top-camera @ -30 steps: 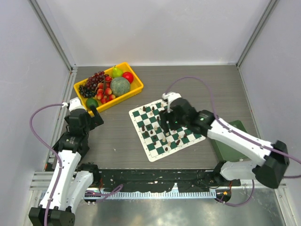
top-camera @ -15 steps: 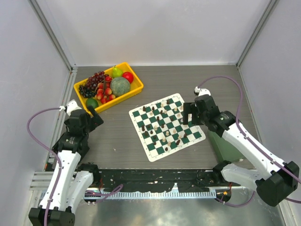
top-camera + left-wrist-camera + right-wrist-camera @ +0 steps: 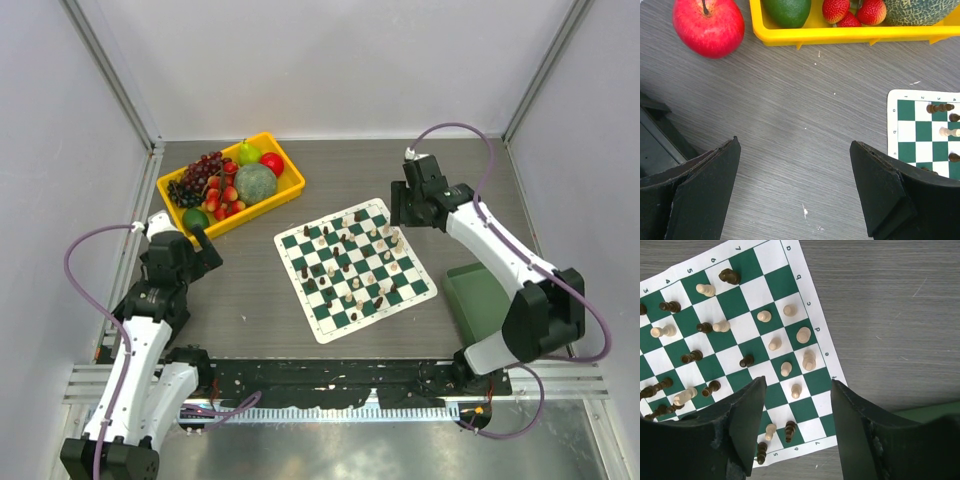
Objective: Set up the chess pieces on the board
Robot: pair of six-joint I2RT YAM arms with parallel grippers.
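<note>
The right claw (image 3: 796, 390) hangs spread and empty over the far right edge of the board (image 3: 379, 314), with the chess pieces (image 3: 803, 334) jumbled beneath it and leftward (cream and dark ones alike upright along the rows). The left claw (image 3: 795, 150), likewise spread and empty, sits farther off.
</note>
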